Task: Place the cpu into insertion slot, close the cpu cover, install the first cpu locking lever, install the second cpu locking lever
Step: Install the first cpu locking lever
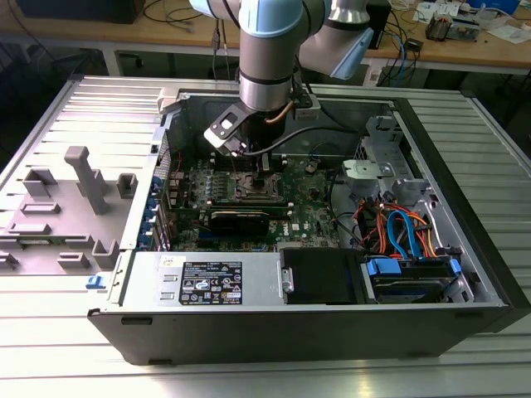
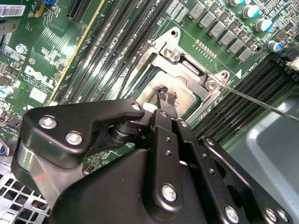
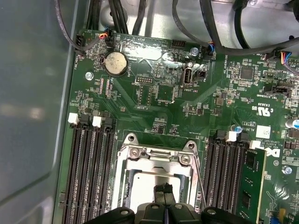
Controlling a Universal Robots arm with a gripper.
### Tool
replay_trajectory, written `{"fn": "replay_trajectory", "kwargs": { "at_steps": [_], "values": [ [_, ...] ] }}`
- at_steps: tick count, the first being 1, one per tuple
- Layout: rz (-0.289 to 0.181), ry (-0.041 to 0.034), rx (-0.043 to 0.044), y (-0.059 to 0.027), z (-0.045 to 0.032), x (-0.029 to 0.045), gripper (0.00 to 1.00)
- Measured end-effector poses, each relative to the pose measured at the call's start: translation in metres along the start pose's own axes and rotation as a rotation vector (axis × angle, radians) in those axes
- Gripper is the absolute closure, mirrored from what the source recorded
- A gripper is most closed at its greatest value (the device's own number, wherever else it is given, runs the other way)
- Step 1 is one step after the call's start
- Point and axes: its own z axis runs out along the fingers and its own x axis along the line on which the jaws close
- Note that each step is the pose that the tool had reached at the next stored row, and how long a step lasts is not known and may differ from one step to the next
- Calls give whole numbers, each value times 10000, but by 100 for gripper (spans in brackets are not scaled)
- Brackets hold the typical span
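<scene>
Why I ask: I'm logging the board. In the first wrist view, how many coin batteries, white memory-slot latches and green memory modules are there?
Coin battery: 1
White memory-slot latches: 4
Green memory module: 1
Total: 6

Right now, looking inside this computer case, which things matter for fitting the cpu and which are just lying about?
For the job: gripper, cpu, cpu cover, locking lever.
Just there: memory slots, coin battery, orange and blue cables, grey plastic fixtures outside the case.
</scene>
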Motion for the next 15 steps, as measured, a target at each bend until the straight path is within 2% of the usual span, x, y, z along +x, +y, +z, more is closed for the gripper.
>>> {"fn": "replay_trajectory", "kwargs": {
  "at_steps": [10,15],
  "values": [
    [1,-106,14,0,0,0,89],
    [1,-108,14,0,-25,-1,89]
  ]
}}
